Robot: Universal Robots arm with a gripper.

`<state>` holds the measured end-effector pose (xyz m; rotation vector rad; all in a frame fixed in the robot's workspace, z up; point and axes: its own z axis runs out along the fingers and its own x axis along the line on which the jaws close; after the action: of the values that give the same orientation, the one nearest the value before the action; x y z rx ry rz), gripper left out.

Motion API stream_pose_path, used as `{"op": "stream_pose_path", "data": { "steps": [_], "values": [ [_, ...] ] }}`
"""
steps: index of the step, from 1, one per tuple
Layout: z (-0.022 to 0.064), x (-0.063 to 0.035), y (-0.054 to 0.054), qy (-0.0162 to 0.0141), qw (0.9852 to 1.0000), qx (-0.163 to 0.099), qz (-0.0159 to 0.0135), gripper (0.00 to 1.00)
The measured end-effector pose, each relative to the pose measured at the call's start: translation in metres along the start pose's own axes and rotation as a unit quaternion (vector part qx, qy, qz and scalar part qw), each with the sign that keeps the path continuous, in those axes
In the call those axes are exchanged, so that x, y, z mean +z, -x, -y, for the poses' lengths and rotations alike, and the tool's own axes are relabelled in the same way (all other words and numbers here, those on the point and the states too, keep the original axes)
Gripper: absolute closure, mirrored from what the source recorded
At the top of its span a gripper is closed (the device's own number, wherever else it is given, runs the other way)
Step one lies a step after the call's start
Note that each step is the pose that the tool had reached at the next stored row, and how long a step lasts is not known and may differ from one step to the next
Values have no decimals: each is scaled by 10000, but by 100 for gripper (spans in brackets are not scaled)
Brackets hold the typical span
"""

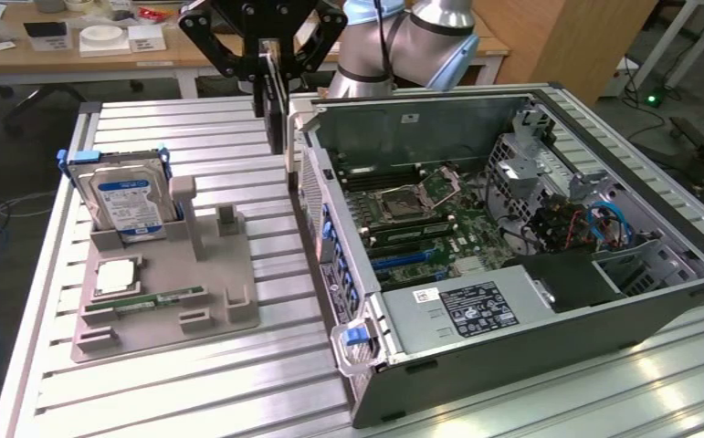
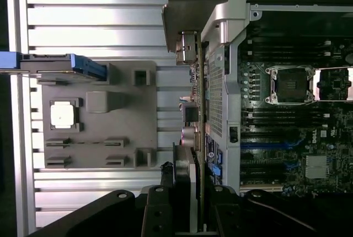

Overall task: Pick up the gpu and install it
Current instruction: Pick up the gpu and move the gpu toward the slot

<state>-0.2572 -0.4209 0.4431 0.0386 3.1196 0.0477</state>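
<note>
My gripper [image 1: 274,66] hangs high at the back of the exterior view, shut on the gpu [image 1: 278,109]. The dark thin card hangs edge-on and upright below the black fingers [image 1: 232,50]. It is in the air just beyond the left rear corner of the open computer case [image 1: 644,301], outside the case wall. In the wrist view the gpu [image 2: 192,110] runs as a narrow strip with its grey metal bracket [image 2: 186,47] at the far end, held by my gripper [image 2: 190,195]. It lies alongside the case's perforated wall [image 2: 216,99], and the motherboard [image 2: 287,138] with its slots shows beyond that wall.
A grey parts holder [image 1: 205,301] sits on the slatted aluminium table [image 1: 181,392] at the exterior view's left. It carries an upright blue-labelled hard drive [image 1: 130,205], a CPU [image 1: 118,276] and a green RAM stick [image 1: 162,298]. Desks stand behind.
</note>
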Motion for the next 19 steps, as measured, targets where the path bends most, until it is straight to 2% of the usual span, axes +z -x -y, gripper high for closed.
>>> {"op": "stream_pose_path", "data": {
  "steps": [19],
  "values": [
    [-5, 5, 206, 0, 10000, 0, 0, 72]
  ]
}}
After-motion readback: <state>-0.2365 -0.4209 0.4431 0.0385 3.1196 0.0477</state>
